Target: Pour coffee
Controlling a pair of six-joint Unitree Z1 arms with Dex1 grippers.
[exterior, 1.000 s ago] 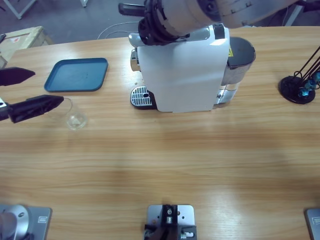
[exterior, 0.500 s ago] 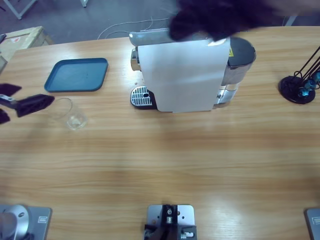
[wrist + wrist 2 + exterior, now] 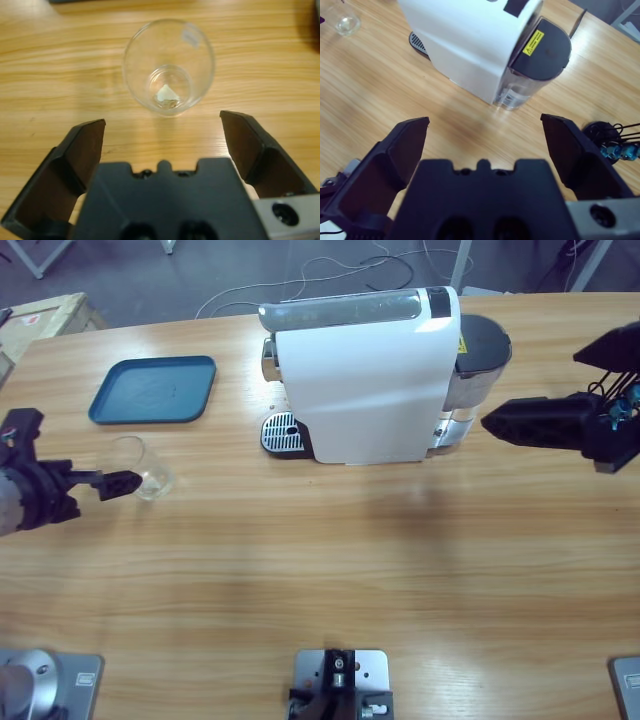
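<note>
step: reaching for glass [image 3: 169, 67] | my left gripper [image 3: 162, 127] jaws spread, glass just ahead | my right gripper [image 3: 485, 132] jaws spread, empty, above the table facing coffee machine [image 3: 470, 37] | next: advance left, close on glass

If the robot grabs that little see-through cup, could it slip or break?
Maybe. The glass looks smooth and thin-walled, so the left gripper, open just short of it, could let it slide or crack it if it squeezes hard. It looks nearly empty, so probably light and easy to tip.

Coffee machine [image 3: 365, 390] blocks centre (front tabletop [image 3: 330, 570] open).
</note>
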